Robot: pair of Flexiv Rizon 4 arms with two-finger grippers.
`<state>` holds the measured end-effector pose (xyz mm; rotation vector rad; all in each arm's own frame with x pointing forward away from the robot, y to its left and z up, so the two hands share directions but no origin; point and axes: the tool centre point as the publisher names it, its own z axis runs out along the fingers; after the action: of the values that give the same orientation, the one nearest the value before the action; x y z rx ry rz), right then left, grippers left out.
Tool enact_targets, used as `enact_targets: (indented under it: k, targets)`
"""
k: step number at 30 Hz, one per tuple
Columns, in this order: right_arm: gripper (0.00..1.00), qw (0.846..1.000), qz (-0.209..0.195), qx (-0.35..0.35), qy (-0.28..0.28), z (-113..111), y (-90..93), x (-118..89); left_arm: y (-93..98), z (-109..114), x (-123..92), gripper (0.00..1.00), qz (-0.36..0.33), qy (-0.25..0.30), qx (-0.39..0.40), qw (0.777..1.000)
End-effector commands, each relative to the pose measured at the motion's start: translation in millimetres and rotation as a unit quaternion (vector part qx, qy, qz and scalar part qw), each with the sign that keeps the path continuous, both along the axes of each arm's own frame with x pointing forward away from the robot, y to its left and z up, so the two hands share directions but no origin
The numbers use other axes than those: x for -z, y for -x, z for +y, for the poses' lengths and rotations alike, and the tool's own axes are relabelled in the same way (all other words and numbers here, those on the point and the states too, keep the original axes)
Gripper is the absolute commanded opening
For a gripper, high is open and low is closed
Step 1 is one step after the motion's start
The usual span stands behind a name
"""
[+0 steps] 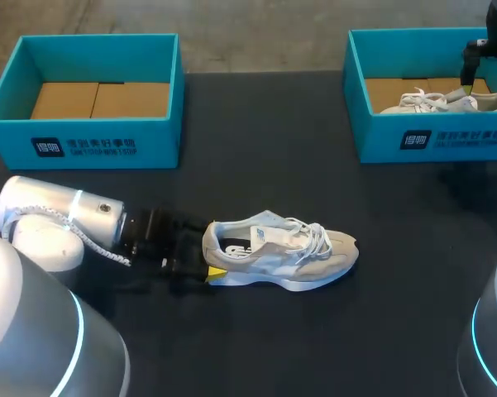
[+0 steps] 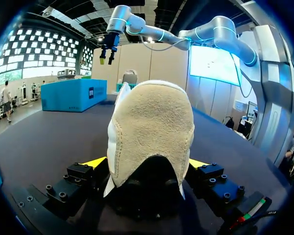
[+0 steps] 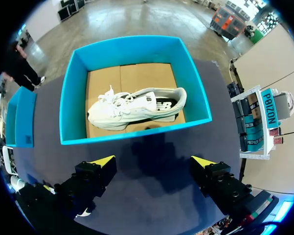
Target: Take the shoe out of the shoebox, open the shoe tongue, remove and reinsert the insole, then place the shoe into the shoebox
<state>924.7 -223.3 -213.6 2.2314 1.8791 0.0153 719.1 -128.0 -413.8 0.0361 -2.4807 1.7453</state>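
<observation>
A beige and white shoe (image 1: 281,252) lies on its sole on the dark table, toe pointing right. My left gripper (image 1: 207,263) is at its heel. In the left wrist view the suede heel (image 2: 151,132) fills the gap between the open yellow-tipped fingers (image 2: 95,162) of the left gripper (image 2: 147,164). A second white shoe (image 1: 446,101) lies in the right teal shoebox (image 1: 434,136). My right gripper (image 1: 471,74) hangs above that shoebox. In its own view it (image 3: 149,164) is open and empty, high over the boxed shoe (image 3: 137,107).
An empty teal shoebox (image 1: 99,141) with a cardboard floor stands at the back left. It also shows off to the side (image 3: 19,117) in the right wrist view. My right arm's gripper (image 2: 109,56) hangs over the far box (image 2: 73,95).
</observation>
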Motion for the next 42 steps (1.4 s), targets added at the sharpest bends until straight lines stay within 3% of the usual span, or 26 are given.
enact_targets:
  k: [1, 8, 9, 10, 11, 15, 42]
  targets:
    - [1.00, 1.000, -0.001, 0.001, 0.000, 0.3, 0.4, 0.1, -2.5, -7.5, 2.4, 1.00, -0.001, 0.000, 0.001, 1.000]
    - [1.00, 1.000, -0.001, 0.001, 0.000, 0.3, 0.4, 0.1, -2.6, -13.0, 3.1, 1.00, 0.000, 0.000, 0.004, 1.000]
    - [1.00, 1.000, -0.001, 0.001, 0.000, 0.3, 0.4, 0.1, -2.5, -13.4, 3.5, 0.95, 0.000, 0.000, 0.004, 1.000]
    - [1.00, 1.000, -0.001, 0.001, 0.000, 0.3, 0.4, 0.1, -2.4, -13.7, 3.9, 0.82, 0.001, 0.000, 0.005, 1.000]
    - [1.00, 1.000, -0.001, 0.001, 0.000, 0.3, 0.4, 0.1, -2.2, -13.9, 4.1, 0.49, 0.002, 0.000, 0.006, 1.000]
    - [1.00, 1.000, -0.001, 0.001, 0.000, 0.3, 0.4, 0.1, -1.2, -14.3, 4.9, 0.00, 0.004, -0.001, 0.010, 1.000]
    - [1.00, 1.000, -0.001, 0.001, 0.000, 0.3, 0.4, 0.1, -0.5, -13.9, 5.3, 0.00, 0.013, 0.007, 0.017, 1.000]
